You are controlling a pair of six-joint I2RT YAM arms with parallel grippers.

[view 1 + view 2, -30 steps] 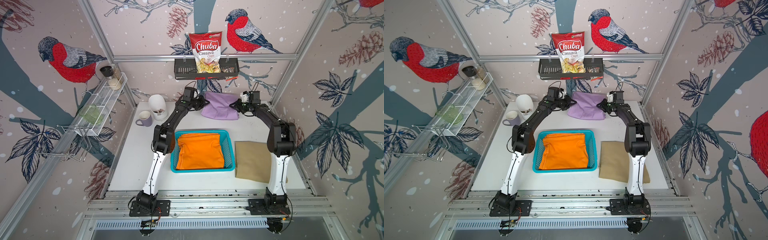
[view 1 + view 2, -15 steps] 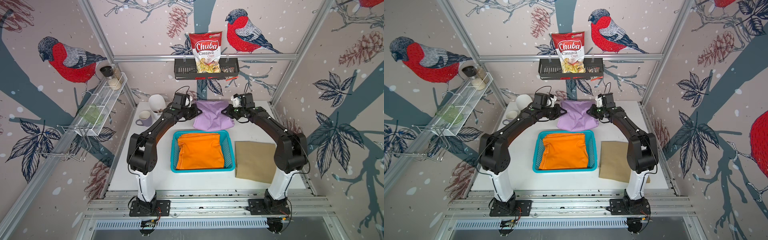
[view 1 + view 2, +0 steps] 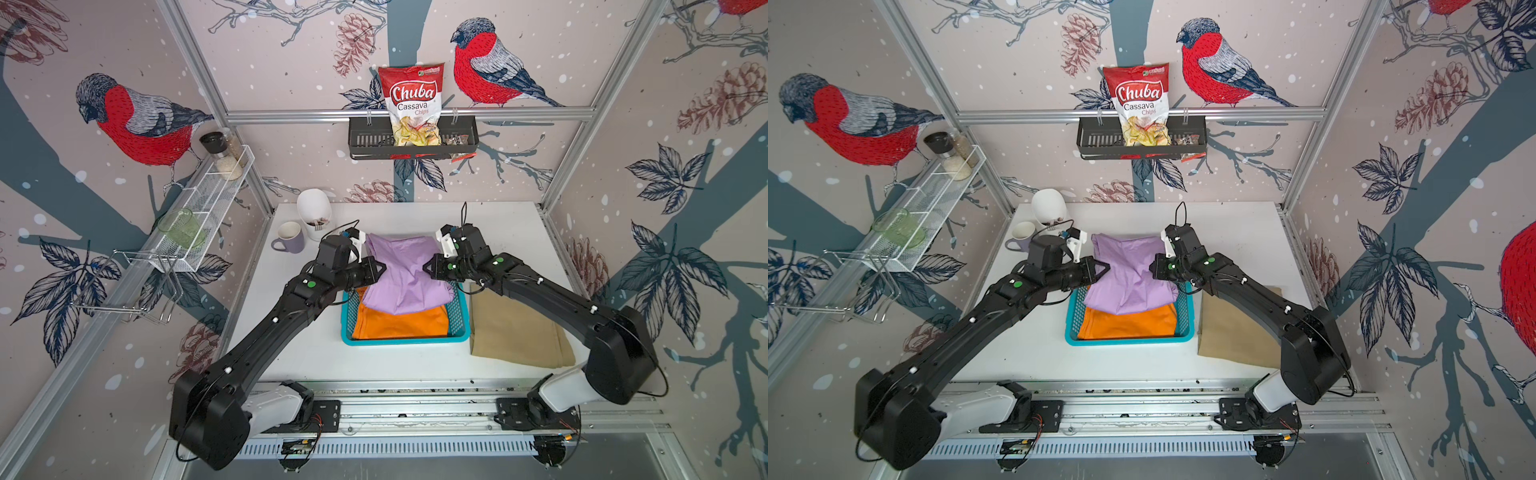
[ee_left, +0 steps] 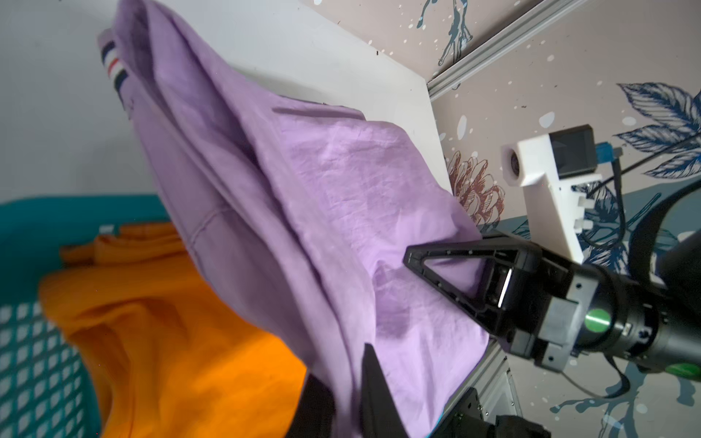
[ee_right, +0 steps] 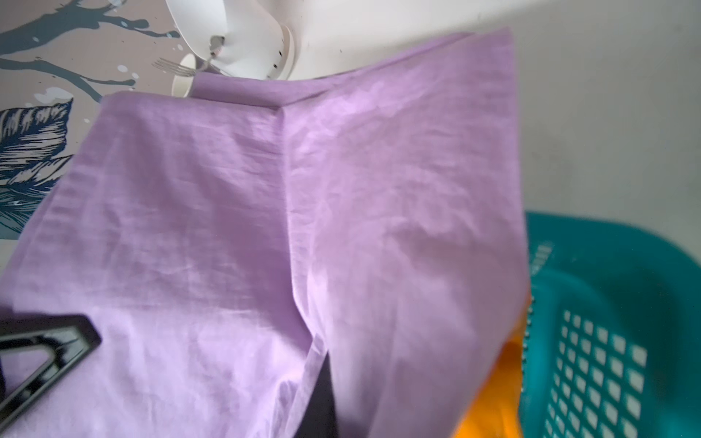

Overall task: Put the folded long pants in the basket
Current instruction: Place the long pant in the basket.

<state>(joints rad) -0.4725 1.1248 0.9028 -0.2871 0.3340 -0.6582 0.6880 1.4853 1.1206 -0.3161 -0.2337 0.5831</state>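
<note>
Both my jaws grip the lilac folded cloth pants (image 3: 405, 274), held partly over the turquoise perforated plastic basket (image 3: 405, 340) with bright orange folded pants (image 3: 399, 324) inside.

White table (image 3: 415, 218): basket (image 3: 405, 341), khaki pants (image 3: 513, 332), mug (image 3: 289, 240)

basket (image 3: 405, 341) far end hidden, orange pants (image 3: 399, 326) pt. covered (by lilac pants (image 3: 405, 274))

Lighting: bright, even, diffuse; faint soft shadows on white flat table (image 3: 395, 363).
Top views: sharp, edges bowed by wide angle.
Wrist views: lilac folded cloth pants (image 5: 265, 227) slightly blurred; turquoise perforated plastic basket (image 5: 626, 273) out of focus.
</note>
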